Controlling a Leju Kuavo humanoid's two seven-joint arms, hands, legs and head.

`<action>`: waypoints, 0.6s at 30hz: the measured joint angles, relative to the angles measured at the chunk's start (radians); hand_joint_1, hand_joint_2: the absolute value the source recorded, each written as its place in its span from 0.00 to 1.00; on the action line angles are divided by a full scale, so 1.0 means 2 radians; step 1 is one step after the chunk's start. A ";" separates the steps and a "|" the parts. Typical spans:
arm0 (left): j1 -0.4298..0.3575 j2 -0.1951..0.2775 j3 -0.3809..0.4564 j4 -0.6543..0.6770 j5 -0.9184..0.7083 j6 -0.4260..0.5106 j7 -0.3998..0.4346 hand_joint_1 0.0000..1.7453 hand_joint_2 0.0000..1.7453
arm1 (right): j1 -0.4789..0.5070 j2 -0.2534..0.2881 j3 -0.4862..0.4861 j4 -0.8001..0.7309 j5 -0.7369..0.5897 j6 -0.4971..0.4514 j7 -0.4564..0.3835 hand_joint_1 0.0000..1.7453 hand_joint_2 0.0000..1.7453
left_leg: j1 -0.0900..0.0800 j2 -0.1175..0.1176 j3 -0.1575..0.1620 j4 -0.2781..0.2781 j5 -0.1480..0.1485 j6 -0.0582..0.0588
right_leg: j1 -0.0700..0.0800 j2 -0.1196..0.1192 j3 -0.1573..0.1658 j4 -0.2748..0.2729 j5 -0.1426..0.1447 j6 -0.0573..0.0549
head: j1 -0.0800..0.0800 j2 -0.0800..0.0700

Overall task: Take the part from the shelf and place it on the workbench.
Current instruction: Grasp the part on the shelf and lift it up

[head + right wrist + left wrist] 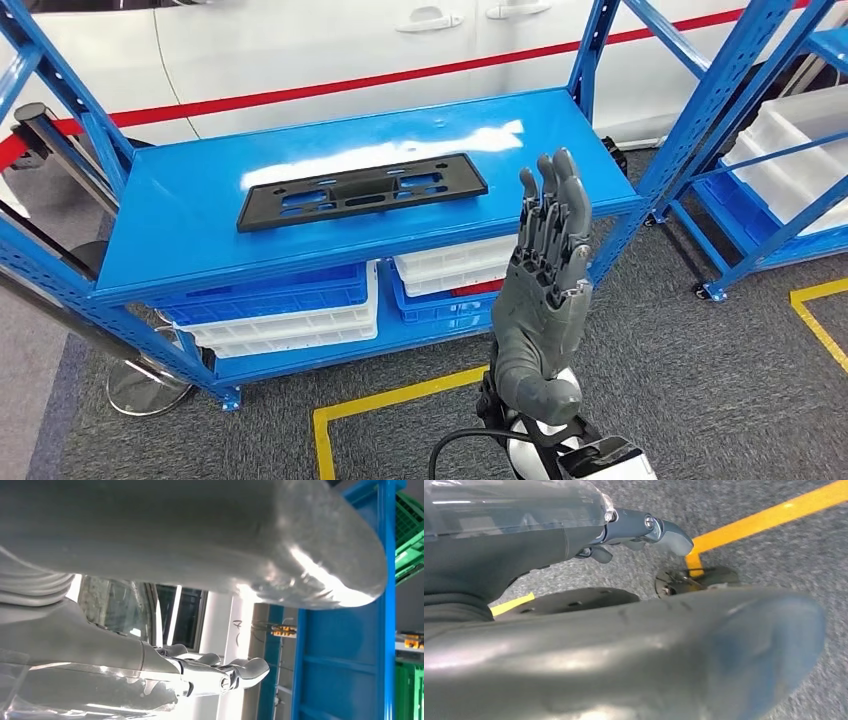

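Head view: right hand raised, fingers apart, beside shelf edge

light: bright, even | glare: white sheen on shelf top | wrist views: near thumbs blurred

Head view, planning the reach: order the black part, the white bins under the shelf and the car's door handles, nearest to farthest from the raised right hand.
1. Black part, flat on the blue shelf top, toward the left.
2. White bins, on the lower shelf.
3. Door handles, on the white car behind the shelf.
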State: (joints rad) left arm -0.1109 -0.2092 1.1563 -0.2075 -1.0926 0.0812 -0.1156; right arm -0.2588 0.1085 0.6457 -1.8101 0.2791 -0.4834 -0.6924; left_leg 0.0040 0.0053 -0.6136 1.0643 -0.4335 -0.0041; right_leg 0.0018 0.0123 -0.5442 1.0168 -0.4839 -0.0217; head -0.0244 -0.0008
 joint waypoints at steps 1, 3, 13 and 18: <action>-0.001 0.000 0.001 0.000 0.000 0.000 0.000 0.00 0.00 | 0.000 0.000 0.000 0.000 0.000 0.000 0.000 0.00 0.00 | -0.002 0.000 0.007 -0.017 0.002 0.003 | 0.000 0.000 0.002 0.000 -0.002 0.002 | 0.000 0.000; -0.001 0.000 0.002 0.000 0.000 0.000 -0.001 0.00 0.00 | 0.000 0.001 0.000 0.001 0.000 0.000 0.000 0.00 0.00 | -0.003 0.000 0.013 -0.026 -0.003 0.009 | 0.000 0.000 0.003 0.002 -0.002 0.008 | 0.000 0.000; 0.001 0.000 0.003 0.000 0.001 0.001 0.000 0.00 0.00 | 0.003 0.001 -0.005 0.005 -0.009 0.000 0.002 0.00 0.50 | 0.002 -0.002 0.057 -0.035 -0.031 0.016 | -0.011 -0.005 -0.078 0.088 0.005 0.028 | 0.003 0.000; -0.001 0.000 0.004 0.000 0.003 0.002 0.000 0.00 0.00 | 0.006 0.003 -0.014 0.012 -0.033 0.012 0.007 0.00 0.75 | 0.002 -0.002 0.069 -0.034 -0.047 0.001 | -0.006 -0.006 -0.058 0.008 0.038 0.012 | 0.004 0.000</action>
State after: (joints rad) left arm -0.1133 -0.2092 1.1641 -0.2075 -1.0874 0.0850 -0.1155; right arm -0.2474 0.1142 0.6187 -1.7863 0.2141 -0.4590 -0.6785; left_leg 0.0075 0.0019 -0.4750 0.9962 -0.5269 -0.0029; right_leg -0.0100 -0.0005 -0.6596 1.0322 -0.4079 0.0026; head -0.0166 -0.0008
